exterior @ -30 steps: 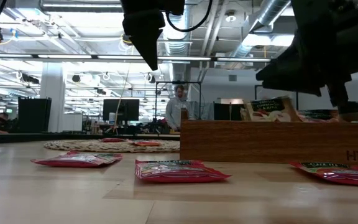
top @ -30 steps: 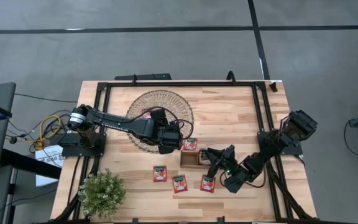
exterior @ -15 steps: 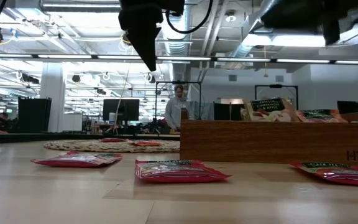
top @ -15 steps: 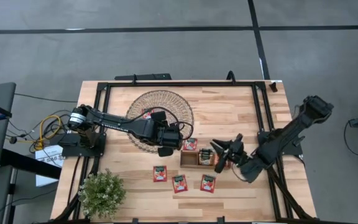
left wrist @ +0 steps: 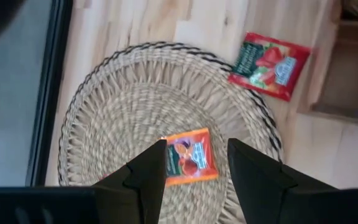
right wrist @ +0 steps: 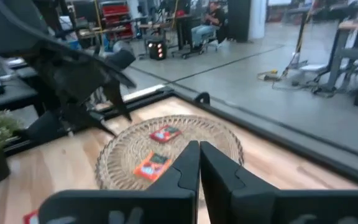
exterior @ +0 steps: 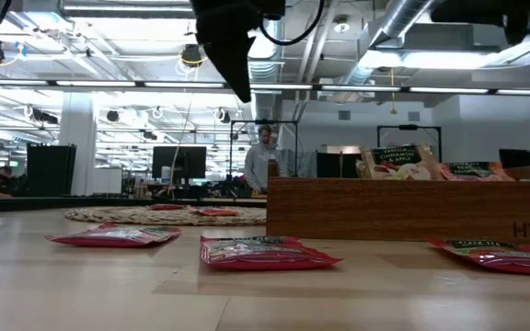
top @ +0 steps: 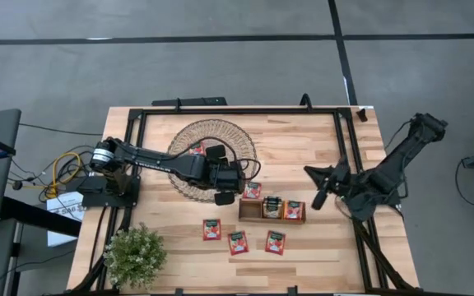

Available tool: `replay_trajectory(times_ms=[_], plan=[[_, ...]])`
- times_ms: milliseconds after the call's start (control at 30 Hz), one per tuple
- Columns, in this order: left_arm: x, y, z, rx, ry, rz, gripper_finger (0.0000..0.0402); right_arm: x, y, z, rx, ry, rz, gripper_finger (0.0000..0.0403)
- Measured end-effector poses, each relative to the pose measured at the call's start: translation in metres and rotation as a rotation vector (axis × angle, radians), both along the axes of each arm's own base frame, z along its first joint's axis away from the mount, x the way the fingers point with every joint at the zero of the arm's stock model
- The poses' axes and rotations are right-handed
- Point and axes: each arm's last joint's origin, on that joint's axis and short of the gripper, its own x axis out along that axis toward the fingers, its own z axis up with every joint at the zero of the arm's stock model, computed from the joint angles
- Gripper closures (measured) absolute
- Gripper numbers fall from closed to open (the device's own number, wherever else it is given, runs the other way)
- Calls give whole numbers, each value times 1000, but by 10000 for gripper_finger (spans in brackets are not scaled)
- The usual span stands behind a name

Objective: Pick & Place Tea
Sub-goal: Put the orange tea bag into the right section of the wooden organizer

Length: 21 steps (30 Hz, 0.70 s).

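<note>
Since a second ago your right gripper (top: pixel 317 199) has pulled back from the wooden tray (top: pixel 271 210) toward the right side of the table (top: pixel 303 148), and its fingers have closed on nothing; a sachet now stands in the tray's right compartment. Your left gripper (top: pixel 223 196) has barely shifted and hangs over the near edge of the wicker mat (top: pixel 188 136), fingers spread, with an orange sachet (left wrist: pixel 188 157) lying flat on the mat right between them in the wrist view. More tea is scattered about: a red sachet (top: pixel 253 191) just beside the tray's far side, three red ones (top: pixel 237 241) on the bare wood nearer you, and another on the mat. Watch the descent: the sachet is thin and lies on an uneven weave, so your fingertips could catch the wicker, drag the mat, or slide over the packet and close empty. The red sachet beside the tray is close enough that a careless carry could nudge it. Tray sachets stand upright and could tip.
</note>
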Motion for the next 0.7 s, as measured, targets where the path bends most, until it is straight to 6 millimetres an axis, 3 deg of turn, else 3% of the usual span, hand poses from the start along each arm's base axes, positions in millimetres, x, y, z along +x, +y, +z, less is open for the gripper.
replay_trajectory(times_ms=[333, 700], plan=[[2, 55, 0, -55, -8, 143, 239, -42, -16, -6, 68, 22, 91, 401], [0, 122, -14, -261, -17, 312, 239, -58, -26, -11, 82, 43, 125, 402]])
